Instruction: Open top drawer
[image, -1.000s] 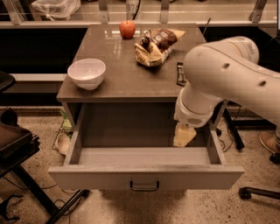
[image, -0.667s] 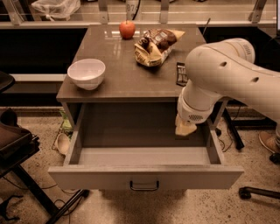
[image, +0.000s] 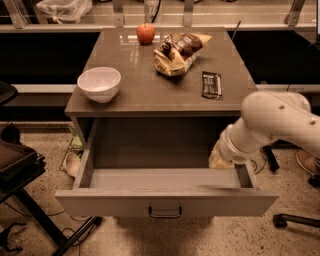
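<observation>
Top drawer (image: 165, 202): standing wide open under the grey-brown cabinet top (image: 150, 95), front panel toward the camera, bottom centre of the view. Small dark bar handle (image: 165, 212) at the middle of the flat front. Deep grey inside, floor and back wall both in view.

Gripper (image: 220, 159): yellowish tip at the right front of the drawer opening, low, right by the right side wall, just back from the front panel and the handle. Spread or closed, cannot tell from here. Touching the wall or just clear of it, cannot tell either.

Thick white arm (image: 272, 122): in from the right edge, bending down past the cabinet's right front corner to the gripper.

On the cabinet top:
- White bowl (image: 99, 84), upright, near the left front corner.
- Red apple (image: 146, 33) at the back, left of centre.
- Crumpled chip bag (image: 177, 52) just right of the apple, lying on its side.
- Dark snack wrapper (image: 211, 84), flat, right of centre, near the chip bag but apart from it.

Around the cabinet:
- Speckled floor (image: 125, 240).
- Black chair (image: 15, 160) at the left edge, legs reaching toward the drawer's left front corner.
- Black caster leg (image: 295, 220) low at the right.
- Clear plastic bag (image: 65, 9) behind the rail at top left.
</observation>
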